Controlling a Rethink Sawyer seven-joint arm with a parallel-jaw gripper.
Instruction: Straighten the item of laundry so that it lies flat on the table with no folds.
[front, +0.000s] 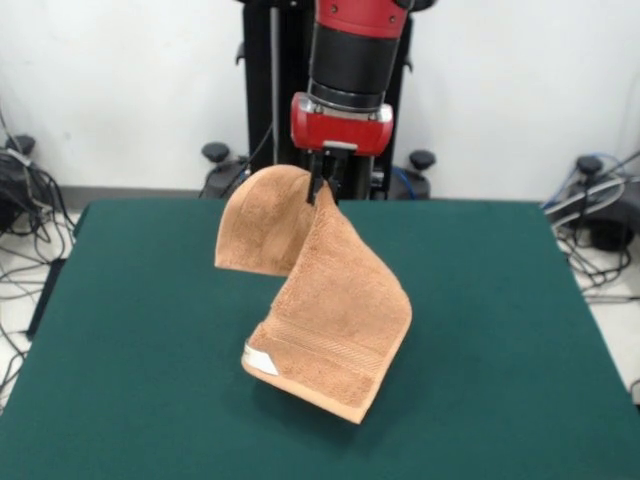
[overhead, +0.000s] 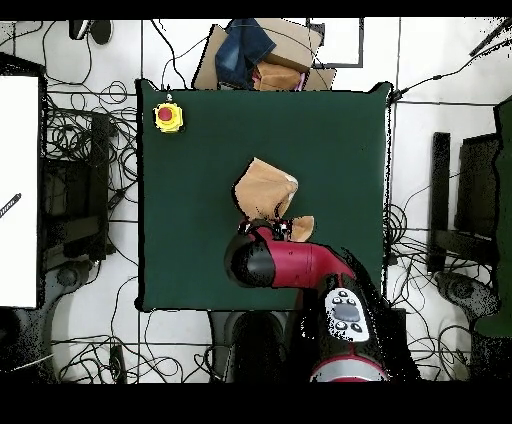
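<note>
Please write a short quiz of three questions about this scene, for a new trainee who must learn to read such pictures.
1. True or false: the towel lies flat on the table.
2. What does the end effector hold? A) a yellow box B) the towel C) nothing
3. In the overhead view, which object with a red button sits near a table corner?

Key
1. False: it hangs draped from the end effector, folded over.
2. B: it is shut on the towel's upper edge.
3. The yellow button box.
</note>
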